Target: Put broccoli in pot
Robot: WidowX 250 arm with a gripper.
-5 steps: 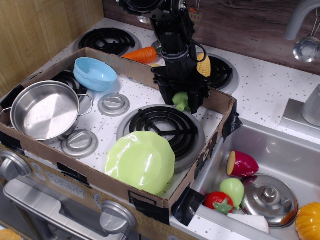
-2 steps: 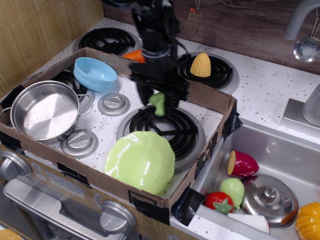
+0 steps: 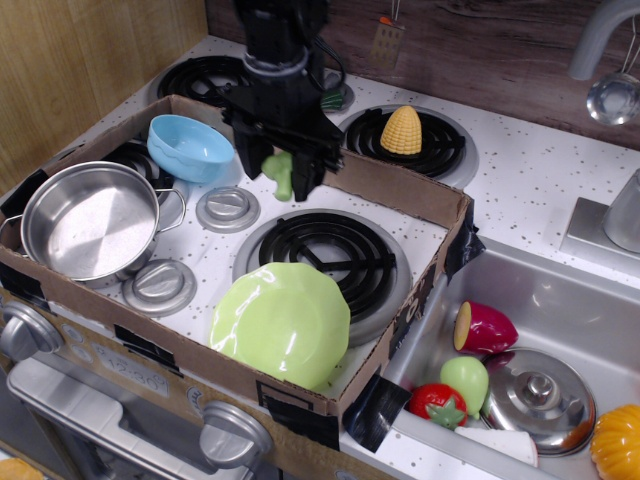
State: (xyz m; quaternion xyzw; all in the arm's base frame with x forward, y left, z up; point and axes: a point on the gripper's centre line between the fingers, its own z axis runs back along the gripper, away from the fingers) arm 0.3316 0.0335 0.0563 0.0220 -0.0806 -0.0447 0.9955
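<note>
**Transfer in Progress: Broccoli Gripped, Not Yet Over the Pot**

The gripper [image 3: 281,172] is hanging above the stove top inside the cardboard box [image 3: 400,190], with its jaws closed on the broccoli [image 3: 280,173]. The floret is sitting between the jaws, clear of the surface below, with its stem pointing down. It is positioned between the blue bowl [image 3: 190,147] on the left and the front burner [image 3: 325,255] to the near right.

The pot [image 3: 88,220] is standing at the left end of the box, upright and empty, well apart from the gripper. A round knob cap [image 3: 227,209] is lying between the two.

Task status, as a judgement:
- Done: the broccoli is grasped and lifted.
- Left: carrying it leftward and nearer until it is over the pot opening, lowering, then opening the jaws.

The green plate [image 3: 280,322] is leaning on the near box wall, outside the likely path. The corn [image 3: 402,130] is resting on the far right burner, outside the box.
</note>
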